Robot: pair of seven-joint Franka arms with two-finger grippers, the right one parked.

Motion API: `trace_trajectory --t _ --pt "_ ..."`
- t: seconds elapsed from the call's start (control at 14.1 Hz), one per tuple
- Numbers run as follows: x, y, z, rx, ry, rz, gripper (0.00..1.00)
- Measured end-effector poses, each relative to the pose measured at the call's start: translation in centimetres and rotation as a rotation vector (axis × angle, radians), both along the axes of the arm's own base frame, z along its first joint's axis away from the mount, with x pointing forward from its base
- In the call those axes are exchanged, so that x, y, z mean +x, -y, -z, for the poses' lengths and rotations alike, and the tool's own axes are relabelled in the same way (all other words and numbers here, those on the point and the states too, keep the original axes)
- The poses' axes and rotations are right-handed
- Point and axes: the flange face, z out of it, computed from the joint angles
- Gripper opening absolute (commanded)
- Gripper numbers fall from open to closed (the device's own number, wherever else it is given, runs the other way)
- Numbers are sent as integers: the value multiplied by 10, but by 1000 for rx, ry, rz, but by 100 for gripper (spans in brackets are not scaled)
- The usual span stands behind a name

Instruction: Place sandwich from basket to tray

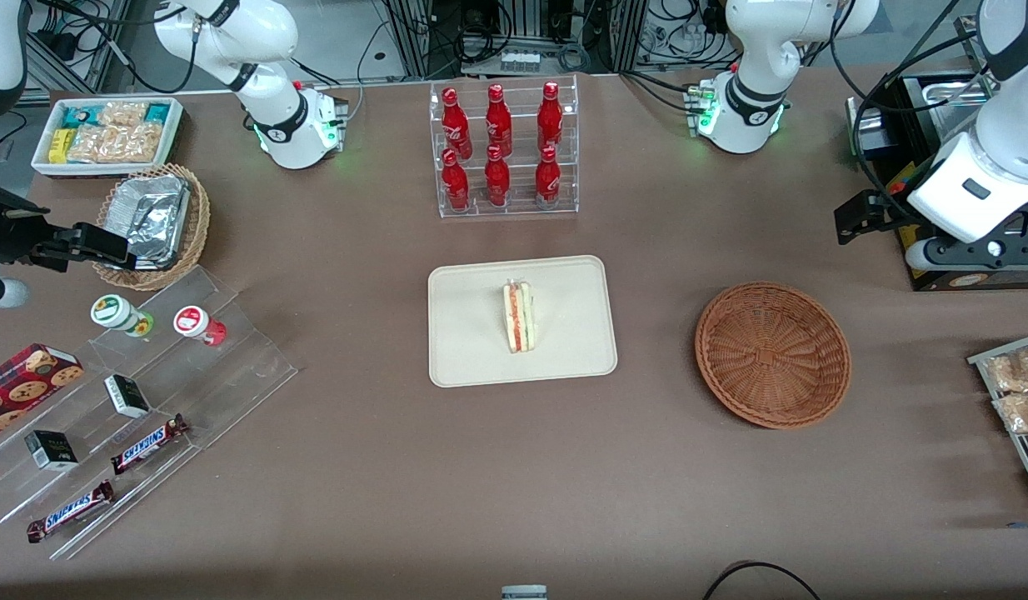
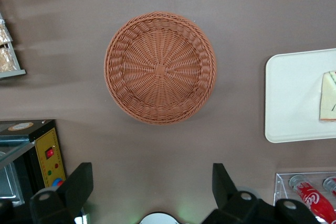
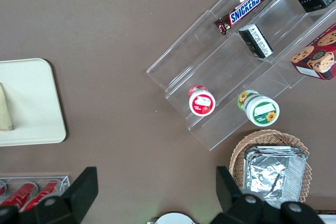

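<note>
The sandwich (image 1: 518, 317), a white-bread wedge with pink and green layers, lies on the cream tray (image 1: 472, 350) at the table's middle. The reddish-brown wicker basket (image 1: 772, 354) beside the tray, toward the working arm's end, holds nothing. My gripper (image 1: 855, 218) hangs high over the table, farther from the front camera than the basket and well apart from the sandwich. In the left wrist view the gripper (image 2: 152, 184) is open wide with only bare table between its fingers (image 2: 79, 182); the basket (image 2: 160, 68), the tray (image 2: 294, 98) and an edge of the sandwich (image 2: 328, 97) also show.
A clear rack of red bottles (image 1: 506, 150) stands farther from the front camera than the tray. A black machine (image 1: 939, 167) and a wire rack of snacks (image 1: 1018, 400) sit at the working arm's end. Stepped acrylic shelves (image 1: 147, 392), a tan foil basket (image 1: 152, 225) and a snack box (image 1: 106, 133) are at the parked arm's end.
</note>
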Motion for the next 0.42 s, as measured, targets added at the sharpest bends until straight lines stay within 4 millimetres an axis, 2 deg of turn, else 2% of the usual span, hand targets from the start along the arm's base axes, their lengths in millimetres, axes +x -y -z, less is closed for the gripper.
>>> trace_trajectory --t 0.28,0.42 --pt "2 -19 -4 -3 7 -4 100" --pt "3 -40 -6 -2 10 -39 100"
